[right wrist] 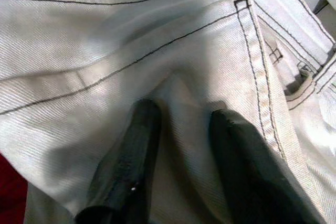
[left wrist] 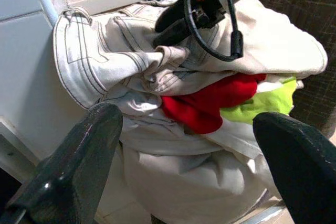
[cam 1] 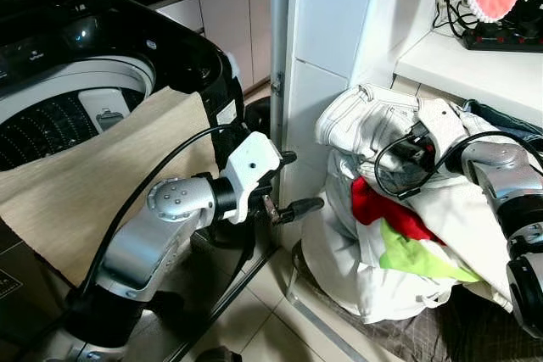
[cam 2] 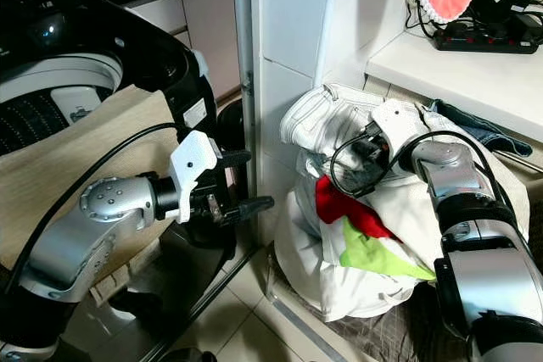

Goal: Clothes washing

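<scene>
Jaws of the right gripper are pressed into a fold of the white jeans, the fabric between both fingers not yet pinched. Jaws of the left gripper stand released, wide apart and holding nothing, just beside the white tiled pillar and pointing toward the clothes pile. The jeans lie on top of that pile, which leans against the pillar's base. A red garment and a lime-green garment sit below the jeans. The washing machine stands on the pillar's far side, lid raised, a beige cloth draped over its rim.
</scene>
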### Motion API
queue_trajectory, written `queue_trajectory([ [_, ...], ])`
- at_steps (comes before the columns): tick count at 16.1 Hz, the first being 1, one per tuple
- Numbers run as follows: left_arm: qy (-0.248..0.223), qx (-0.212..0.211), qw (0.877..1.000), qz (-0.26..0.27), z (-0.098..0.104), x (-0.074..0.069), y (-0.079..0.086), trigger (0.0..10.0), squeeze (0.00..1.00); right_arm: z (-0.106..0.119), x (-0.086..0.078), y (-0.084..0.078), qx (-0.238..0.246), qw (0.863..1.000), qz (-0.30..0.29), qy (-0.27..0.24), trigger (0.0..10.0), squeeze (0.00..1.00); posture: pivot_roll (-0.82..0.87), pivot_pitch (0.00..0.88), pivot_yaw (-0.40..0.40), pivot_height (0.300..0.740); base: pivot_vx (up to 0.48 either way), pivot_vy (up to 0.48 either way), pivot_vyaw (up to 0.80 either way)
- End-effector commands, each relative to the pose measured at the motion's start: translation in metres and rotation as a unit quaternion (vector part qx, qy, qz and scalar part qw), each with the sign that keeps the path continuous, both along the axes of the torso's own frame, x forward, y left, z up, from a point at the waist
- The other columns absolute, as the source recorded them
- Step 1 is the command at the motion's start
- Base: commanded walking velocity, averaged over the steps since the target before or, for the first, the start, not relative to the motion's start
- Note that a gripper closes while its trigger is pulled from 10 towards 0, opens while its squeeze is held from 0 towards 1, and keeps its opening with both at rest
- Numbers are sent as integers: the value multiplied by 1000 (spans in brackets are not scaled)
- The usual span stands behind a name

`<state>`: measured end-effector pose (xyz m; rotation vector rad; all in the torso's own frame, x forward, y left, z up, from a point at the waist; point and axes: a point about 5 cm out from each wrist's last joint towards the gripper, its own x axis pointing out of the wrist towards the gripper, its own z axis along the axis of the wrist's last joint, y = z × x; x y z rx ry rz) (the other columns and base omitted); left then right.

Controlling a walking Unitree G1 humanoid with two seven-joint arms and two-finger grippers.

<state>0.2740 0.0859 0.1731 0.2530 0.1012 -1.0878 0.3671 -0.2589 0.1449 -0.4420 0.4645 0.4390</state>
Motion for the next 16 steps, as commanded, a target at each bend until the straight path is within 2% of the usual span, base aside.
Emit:
queue_trajectory([
  [1, -19, 3, 1000, 9, 6, 5, 0, 10000, 0, 13, 3, -4, 12, 1000, -6, -20, 0, 0, -62, 0, 26, 740, 0, 0, 0],
  [7, -32, -3, 999, 25, 8, 11, -1, 10000, 0, 24, 4, -7, 63, 997, -10, -34, 0, 0, -75, 0, 34, 740, 0, 0, 0],
  [11, -48, -27, 997, 60, 15, 19, 1, 10000, 0, 45, 8, -7, 152, 986, -16, -64, 0, 0, -70, 0, 29, 740, 0, 0, 0],
  [12, -50, -29, 996, 64, 16, 19, 1, 10000, 0, 47, 8, -6, 158, 985, -15, -67, 0, 0, -70, 0, 29, 740, 0, 0, 0],
  [13, -70, -43, 993, 81, 24, 25, 2, 10000, 0, 66, 10, 0, 218, 971, 0, -95, 0, 0, -64, 0, 32, 740, 0, 0, 0],
  [14, -79, -55, 992, 87, 30, 28, 1, 10000, 0, 77, 10, 3, 247, 963, 9, -112, 0, 0, -58, 0, 29, 740, 0, 0, 0],
  [15, -97, -73, 988, 94, 41, 31, 0, 10000, 0, 95, 7, 7, 289, 948, 24, -133, 0, 0, -54, 0, 25, 740, 0, 0, 0],
  [16, -104, -83, 986, 99, 46, 33, -1, 10000, 0, 103, 4, 9, 307, 941, 36, -140, 0, 0, -56, 0, 22, 740, 0, 0, 0],
])
